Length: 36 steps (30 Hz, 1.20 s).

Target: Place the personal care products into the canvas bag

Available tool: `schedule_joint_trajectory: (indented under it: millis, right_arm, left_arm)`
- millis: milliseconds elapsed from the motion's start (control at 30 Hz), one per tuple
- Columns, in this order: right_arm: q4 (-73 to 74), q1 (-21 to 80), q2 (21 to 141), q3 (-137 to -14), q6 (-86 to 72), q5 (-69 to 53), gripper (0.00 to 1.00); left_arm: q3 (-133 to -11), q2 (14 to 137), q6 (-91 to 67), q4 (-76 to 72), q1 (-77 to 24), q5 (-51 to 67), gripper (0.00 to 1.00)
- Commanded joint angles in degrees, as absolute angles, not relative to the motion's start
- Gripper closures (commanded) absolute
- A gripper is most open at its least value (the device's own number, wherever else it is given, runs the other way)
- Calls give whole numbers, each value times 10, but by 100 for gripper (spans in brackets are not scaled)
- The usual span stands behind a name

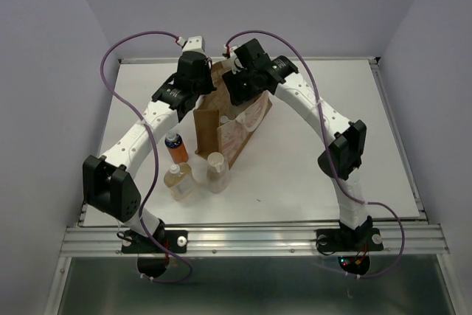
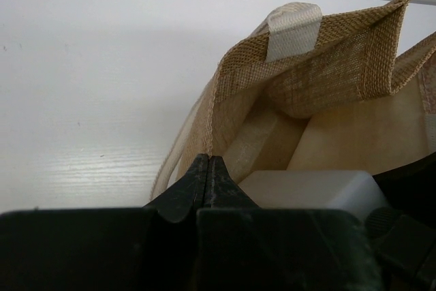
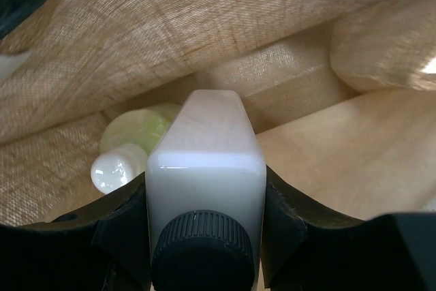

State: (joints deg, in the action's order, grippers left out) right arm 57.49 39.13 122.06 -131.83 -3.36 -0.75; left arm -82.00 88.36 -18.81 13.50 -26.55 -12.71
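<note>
The tall brown woven canvas bag with a white-and-pink printed face (image 1: 209, 127) stands upright near the middle of the white table (image 1: 332, 175), mouth open.

The right gripper (image 3: 204, 202) is down inside that mouth, at about 12 o'clock on the bag in the overhead view. Its jaws stand partly apart and press both sides of the translucent white square-shouldered bottle with a ribbed black cap (image 3: 204, 161). The cap points back toward the wrist and the bottle's base points into the bag.

On the bag's floor stands the yellow-green bottle with a white cap (image 3: 139, 131). It is more or less upright, at roughly 10 o'clock from the held bottle in the right wrist view. Nothing else can be made out in the bag.

The left gripper (image 2: 208, 172) is at the bag's 11 o'clock corner. Its jaws are pressed fully together, and the hemmed edge of the bag runs straight down into the tips, so it appears to pinch the rim. The pale webbing handle (image 2: 293, 28) stands up just beyond.

Three bottles stand upright on the table outside the bag:
- The orange bottle with a dark blue cap (image 1: 175, 147) is at 8 o'clock from the bag.
- The amber bottle with a white cap (image 1: 178, 181) is at 7 o'clock, just beside the orange one.
- The beige bottle (image 1: 216, 171) is at 6 o'clock, close against the bag's front.
</note>
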Motion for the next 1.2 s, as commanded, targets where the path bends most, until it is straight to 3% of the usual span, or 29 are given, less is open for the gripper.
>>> schedule_joint_trajectory:
  millis: [0,900,1167]
  right_arm:
    - [507,397,1193,-1327,44,-61,99]
    - [533,391,1288,-1300,98,-134,96]
    - [543,381,1296,-1278,74,-126,91]
  left_arm:
    - [-836,886,-169,138,-267,-138,100]
    - [-787,840,-154,97,-267,-127,100]
    - [-787,835,-156,95,-267,-128,100]
